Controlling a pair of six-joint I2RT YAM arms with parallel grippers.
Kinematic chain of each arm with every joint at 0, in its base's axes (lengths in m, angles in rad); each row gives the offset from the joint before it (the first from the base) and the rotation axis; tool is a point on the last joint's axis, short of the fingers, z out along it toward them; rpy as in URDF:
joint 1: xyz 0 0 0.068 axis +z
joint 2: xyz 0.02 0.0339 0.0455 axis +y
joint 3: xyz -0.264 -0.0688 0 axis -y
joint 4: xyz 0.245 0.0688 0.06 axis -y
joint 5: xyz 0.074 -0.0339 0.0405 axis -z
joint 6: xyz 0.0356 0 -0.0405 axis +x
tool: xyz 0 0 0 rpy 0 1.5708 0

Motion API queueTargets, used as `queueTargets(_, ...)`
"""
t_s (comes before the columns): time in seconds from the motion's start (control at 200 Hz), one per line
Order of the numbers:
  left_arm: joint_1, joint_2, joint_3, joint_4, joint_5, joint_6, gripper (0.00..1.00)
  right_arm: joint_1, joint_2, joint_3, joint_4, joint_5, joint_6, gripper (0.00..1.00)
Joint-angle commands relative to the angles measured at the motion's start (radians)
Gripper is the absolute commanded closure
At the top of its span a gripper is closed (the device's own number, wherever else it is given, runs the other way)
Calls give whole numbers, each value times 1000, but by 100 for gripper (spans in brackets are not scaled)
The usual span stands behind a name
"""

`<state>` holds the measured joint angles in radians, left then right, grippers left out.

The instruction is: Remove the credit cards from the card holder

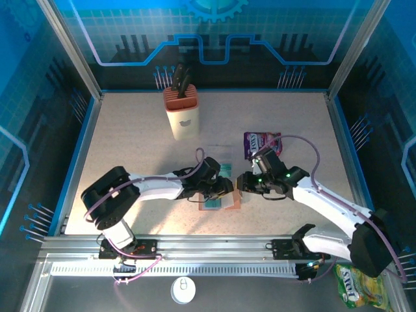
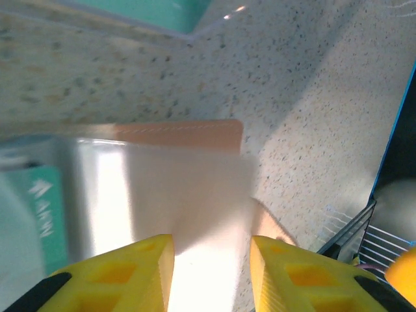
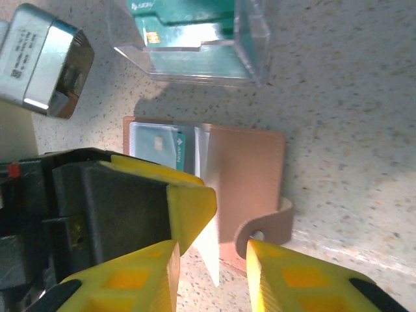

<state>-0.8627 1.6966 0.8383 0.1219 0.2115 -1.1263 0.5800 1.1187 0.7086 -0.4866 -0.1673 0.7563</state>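
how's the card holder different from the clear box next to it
The card holder is tan leather and lies opened flat; the clear box is see-through plastic with upright walls. Both hold teal cards.

Clear box [image 3: 255, 34] stands close behind the open card holder [image 3: 244, 170]

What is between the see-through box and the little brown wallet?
Nothing: only a bare strip of speckled table lies between the clear box and the card holder, as the right wrist view shows.
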Motion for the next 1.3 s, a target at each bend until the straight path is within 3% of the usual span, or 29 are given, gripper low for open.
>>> queueTargets(0.0, -10, 42, 51, 24, 42, 10, 63, -28, -38, 8, -75, 19, -31, 67)
queueTargets(0.36, 8, 15, 40, 12, 17, 14, 62, -34, 17, 35, -31, -68, -27, 67)
queueTargets(0.75, 72, -209, -127, -60, -74, 44, 69, 67, 169, 113, 74, -107, 8, 68)
queueTargets(0.951, 105, -301, -215, -120, -110, 52, 78, 127, 303, 164, 128, -120, 26, 70)
queueTargets(1.296, 128, -277, -281, -73, -62, 43, 96, 139, 420, 143, 211, -163, 54, 74)
